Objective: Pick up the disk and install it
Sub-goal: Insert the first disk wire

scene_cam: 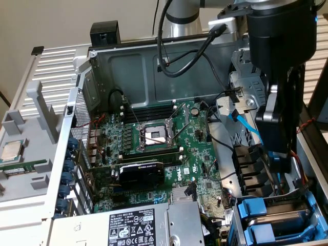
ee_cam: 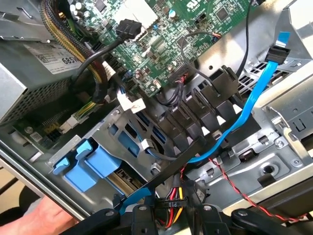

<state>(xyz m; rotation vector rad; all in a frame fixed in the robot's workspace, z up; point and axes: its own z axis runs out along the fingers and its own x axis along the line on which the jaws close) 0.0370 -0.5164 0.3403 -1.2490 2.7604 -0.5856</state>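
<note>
Progress is hard to judge, but much seems done. The disk point(scene_cam: 256, 209) sits in the drive bay point(scene_cam: 237, 225) at the corner of the case, on the exterior view's right, just beside another blue carrier point(scene_cam: 262, 237). I cannot tell if it is pushed fully home, or if its cable is connected. A loose blue cable point(ee_cam: 254, 105) hangs across the metal frame above the bay.

The gripper point(scene_cam: 279, 155) hangs over the black fan ducts point(scene_cam: 251, 166), near the bay but apart from the disk. It carries no disk, and I cannot tell whether it is open or closed. A person's hand point(ee_cam: 44, 218) rests at the case edge, near the blue carriers.
</note>
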